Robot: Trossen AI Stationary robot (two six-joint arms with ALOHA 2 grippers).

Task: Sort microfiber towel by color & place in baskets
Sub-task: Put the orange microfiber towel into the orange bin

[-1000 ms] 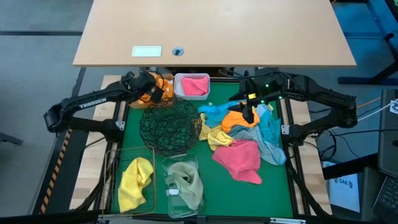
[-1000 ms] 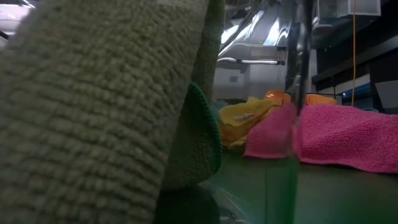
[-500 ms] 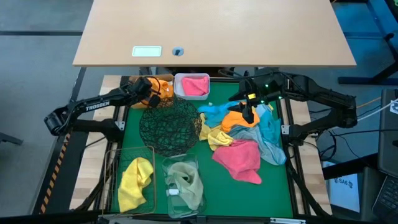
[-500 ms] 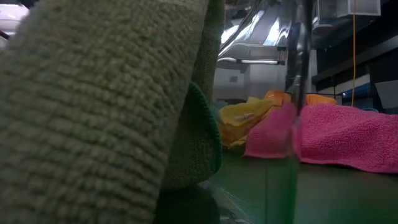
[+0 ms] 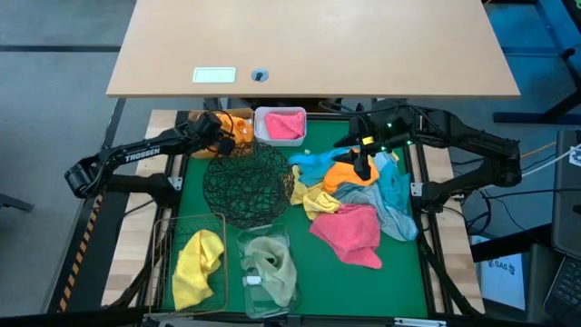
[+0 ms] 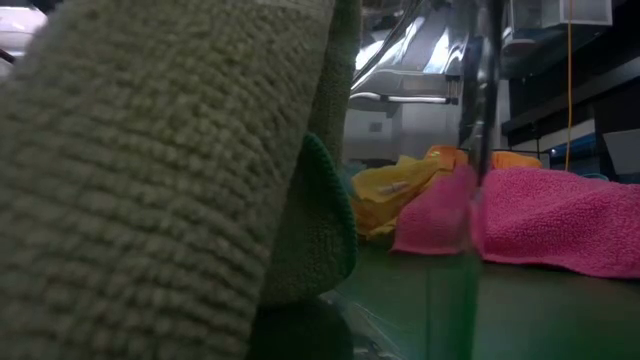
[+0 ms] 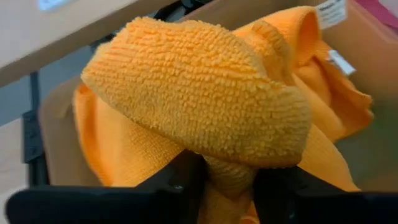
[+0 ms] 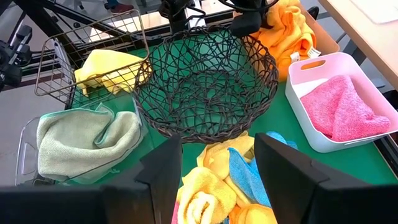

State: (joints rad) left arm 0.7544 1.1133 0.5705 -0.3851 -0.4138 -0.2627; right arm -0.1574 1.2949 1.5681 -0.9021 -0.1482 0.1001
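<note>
Orange towel at the tan box

My left tool (image 7: 227, 186) pinches the orange towel (image 7: 205, 106) over the tan box (image 5: 238, 116); my right tool (image 8: 214, 171) hangs open.

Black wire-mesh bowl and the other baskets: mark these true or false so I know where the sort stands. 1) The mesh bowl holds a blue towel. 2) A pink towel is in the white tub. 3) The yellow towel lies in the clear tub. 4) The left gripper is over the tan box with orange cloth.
1) False: the black wire-mesh bowl is empty.
2) True: the pink towel lies in the white tub.
3) False: the yellow towel is in the rectangular wire basket; the clear tub holds an olive-green one.
4) True: the left gripper is over the tan box, at the orange towel.
</note>
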